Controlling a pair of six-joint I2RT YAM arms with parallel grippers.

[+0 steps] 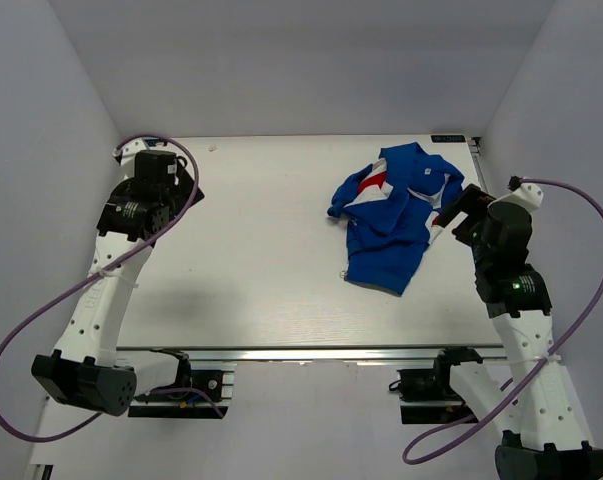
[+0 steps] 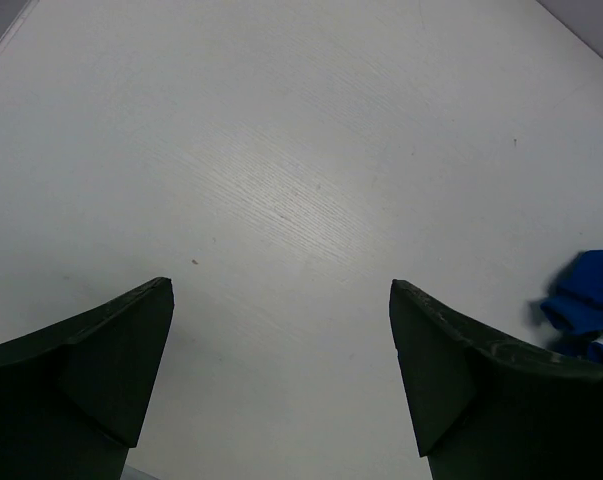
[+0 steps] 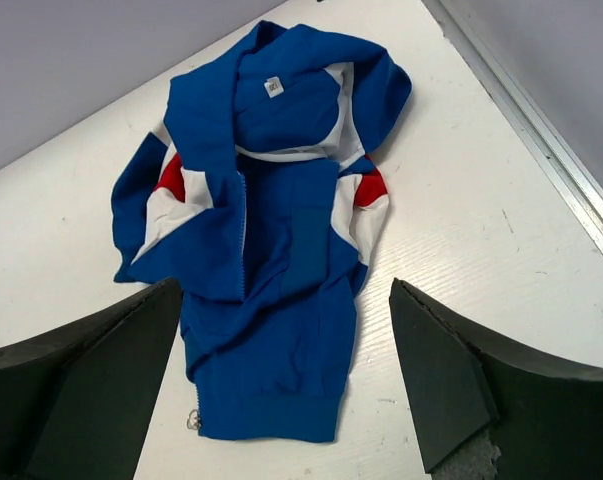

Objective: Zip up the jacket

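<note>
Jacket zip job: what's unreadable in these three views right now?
- Left wrist: royal-blue fabric jacket with red and white panels, cut off by the right edge and an end effector finger.
- Right wrist: folds hide one side of the zipper; small metal piece at the hem may be the pull, unclear.
- Top external: zipper too small to trace.

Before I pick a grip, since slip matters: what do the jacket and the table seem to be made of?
Jacket: soft matte cloth, probably knit; it lies in folds and creases, with a banded hem. Table: hard white board with low sheen, likely laminate or painted wood; fine grain lines run across it.
</note>
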